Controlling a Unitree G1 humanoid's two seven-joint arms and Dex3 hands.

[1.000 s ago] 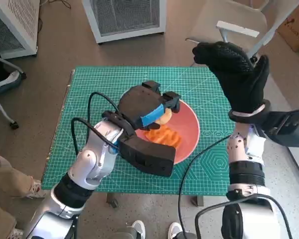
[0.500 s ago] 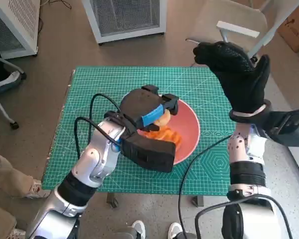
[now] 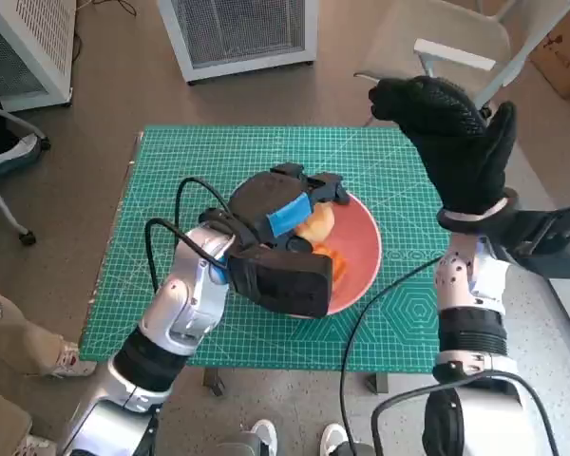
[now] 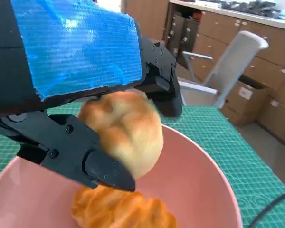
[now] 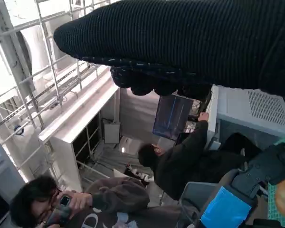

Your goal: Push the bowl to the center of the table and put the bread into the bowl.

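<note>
Pink bowl [image 3: 361,249] sat near the middle of the green cutting mat [image 3: 209,161]. Left hand [image 3: 283,211] hung over the bowl, fingers clamped on a round bread roll [image 4: 126,130] held just above the bowl's inside. A second, ridged orange pastry [image 4: 118,211] lay in the bowl beneath it. Right hand [image 3: 451,142] was raised clear of the table, fingers spread, holding nothing.

Green mat [image 3: 218,161] (pink bowl [image 3: 361,249] atop)

Pink bowl [image 3: 361,249], golden-brown bread [image 4: 121,130], green gridded mat [image 3: 199,161].
</note>
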